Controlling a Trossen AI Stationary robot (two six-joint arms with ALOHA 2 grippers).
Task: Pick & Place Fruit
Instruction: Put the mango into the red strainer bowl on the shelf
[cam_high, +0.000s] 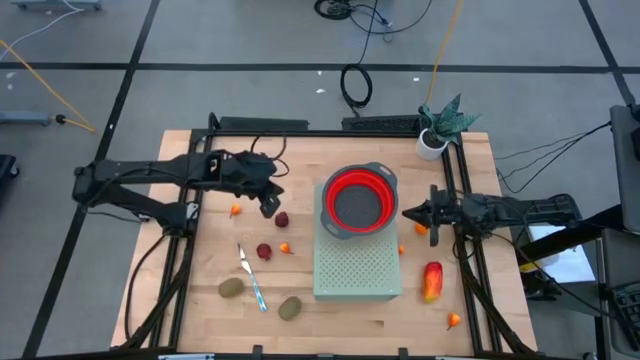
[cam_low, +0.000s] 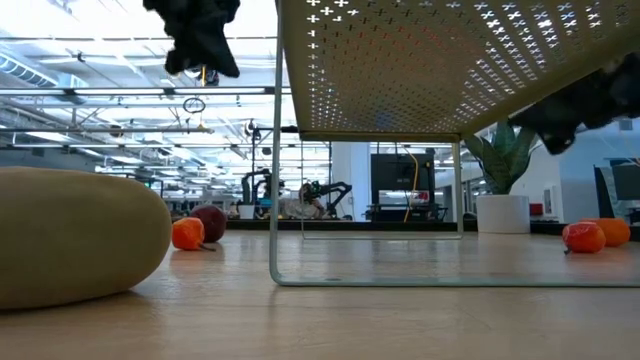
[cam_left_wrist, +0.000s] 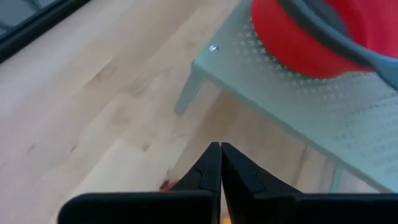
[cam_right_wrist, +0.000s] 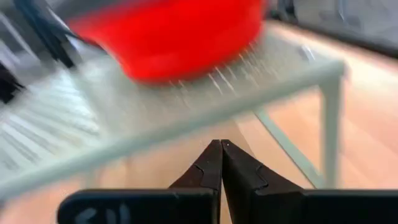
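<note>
the red bowl (cam_high: 359, 200) sits on the perforated rack (cam_high: 357, 268) at centre frame, with nothing in it. no writing is readable. the left claw (cam_high: 268, 205), pressed together and holding nothing, hovers just upper left of a dark red ball (cam_high: 282, 219). the right claw (cam_high: 409, 213), also pressed together, waits right of the bowl. the elongated red-orange fruit (cam_high: 432, 280) lies on the surface at lower right.

Fruit (cam_high: 433, 281) scattered around red bowl (cam_high: 360, 200)
</note>
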